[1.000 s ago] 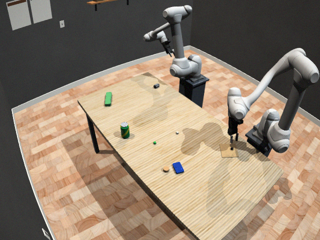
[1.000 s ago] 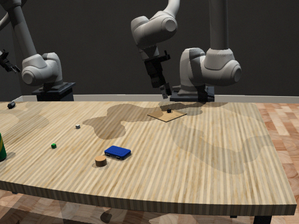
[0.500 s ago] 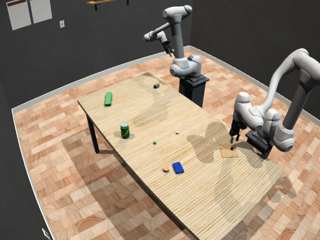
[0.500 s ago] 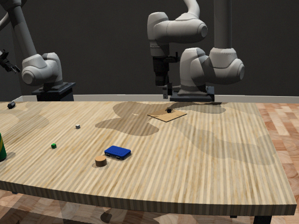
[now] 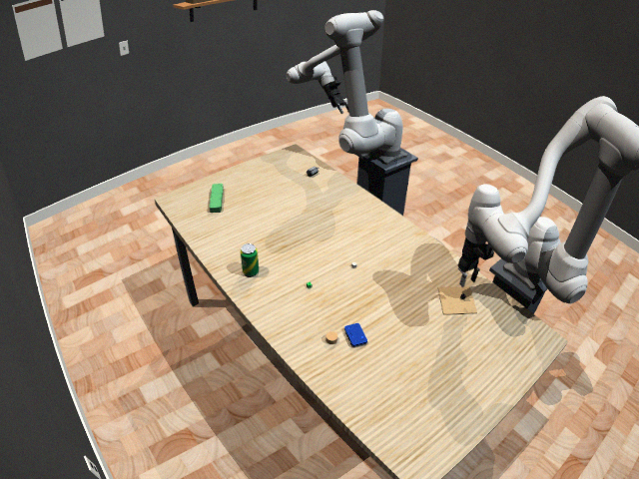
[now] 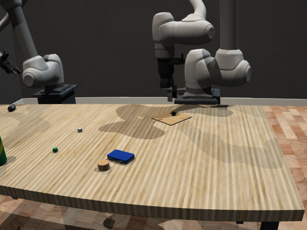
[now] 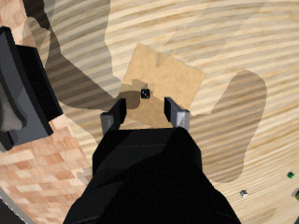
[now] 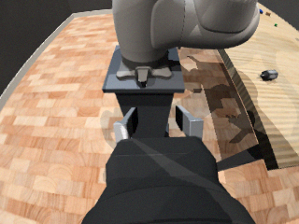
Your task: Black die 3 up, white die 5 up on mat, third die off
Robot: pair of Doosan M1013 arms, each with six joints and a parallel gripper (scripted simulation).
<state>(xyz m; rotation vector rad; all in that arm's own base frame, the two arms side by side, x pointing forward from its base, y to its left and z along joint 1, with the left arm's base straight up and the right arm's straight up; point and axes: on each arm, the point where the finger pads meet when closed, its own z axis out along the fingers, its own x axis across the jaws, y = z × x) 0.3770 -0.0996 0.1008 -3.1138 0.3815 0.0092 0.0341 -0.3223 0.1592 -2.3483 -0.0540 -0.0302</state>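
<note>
The black die (image 5: 462, 296) (image 6: 173, 113) (image 7: 145, 93) sits on the tan mat (image 5: 448, 307) (image 6: 171, 121) (image 7: 177, 79), inside its edges. Its pips are too small to read surely. The white die (image 5: 353, 264) (image 6: 79, 130) (image 7: 244, 193) lies on the table off the mat, its top number unreadable. The green die (image 5: 309, 284) (image 6: 54, 149) (image 7: 291, 175) is also off the mat. My left gripper (image 5: 468, 278) (image 6: 172, 97) (image 7: 145, 105) is open and empty above the mat and black die. My right gripper (image 5: 344, 109) (image 6: 17, 72) (image 8: 156, 114) is open and empty, beyond the table.
A blue case (image 5: 355, 334) (image 6: 121, 155) and a wooden disc (image 5: 331, 337) (image 6: 103, 165) lie near the table's long edge. A green can (image 5: 250, 261) stands farther along. A green block (image 5: 216, 197) and a small dark object (image 5: 313, 172) (image 6: 11, 107) (image 8: 269, 75) lie toward the far end.
</note>
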